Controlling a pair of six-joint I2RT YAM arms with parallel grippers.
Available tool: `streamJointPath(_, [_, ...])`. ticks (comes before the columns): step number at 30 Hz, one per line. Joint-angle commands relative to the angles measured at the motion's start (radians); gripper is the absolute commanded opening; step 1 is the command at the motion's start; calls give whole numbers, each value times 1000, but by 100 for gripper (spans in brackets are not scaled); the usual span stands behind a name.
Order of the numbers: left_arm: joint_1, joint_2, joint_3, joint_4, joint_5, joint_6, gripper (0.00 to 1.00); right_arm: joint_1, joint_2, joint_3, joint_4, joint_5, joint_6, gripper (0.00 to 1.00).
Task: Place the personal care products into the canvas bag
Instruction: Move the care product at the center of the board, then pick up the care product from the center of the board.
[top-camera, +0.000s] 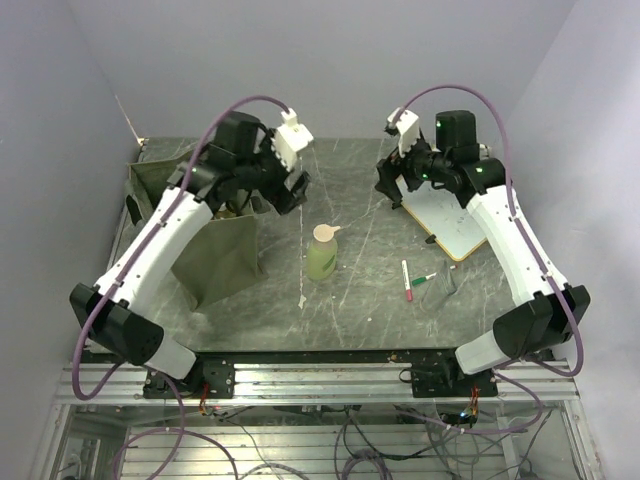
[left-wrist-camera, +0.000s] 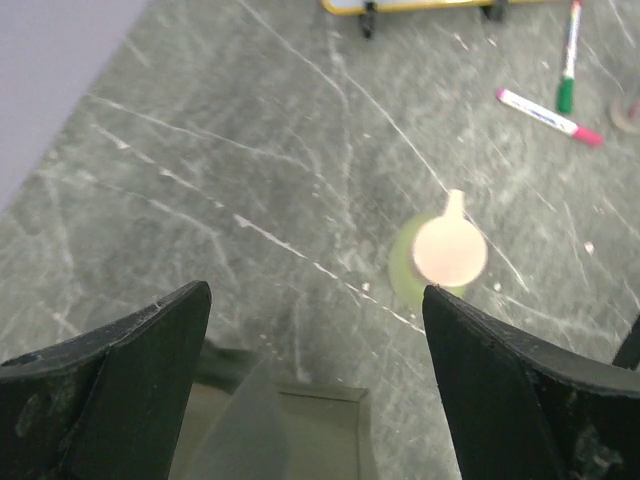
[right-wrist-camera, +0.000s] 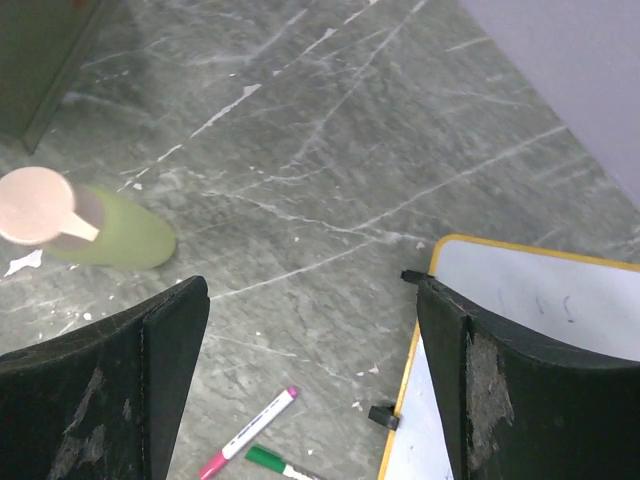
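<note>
One light green bottle with a beige cap stands on the grey table, right of the olive-green canvas bag. No other bottle shows. My left gripper is open and empty, high over the bag's right edge. In the left wrist view the gripper is open, with the bottle beyond it and the bag's rim below. My right gripper is open and empty over the table beside the whiteboard. In the right wrist view the gripper is open and the bottle is at the left.
A white whiteboard with a yellow frame lies at the right, also in the right wrist view. A red marker and a green marker lie in front of it. Purple walls enclose the table.
</note>
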Motion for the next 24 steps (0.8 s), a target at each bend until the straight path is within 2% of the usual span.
streamJointPath(1, [-85,10,-72,26,-6,84,99,-60,-23,-3,29,-46,32,85])
streamJointPath(9, [-181,42,-170,57,18,152,100,-156,-44,-31,49,-105,66,85])
streamJointPath(24, [-241,185,-168,99,57,171,99,-241,-78,-83,70,-164,105,85])
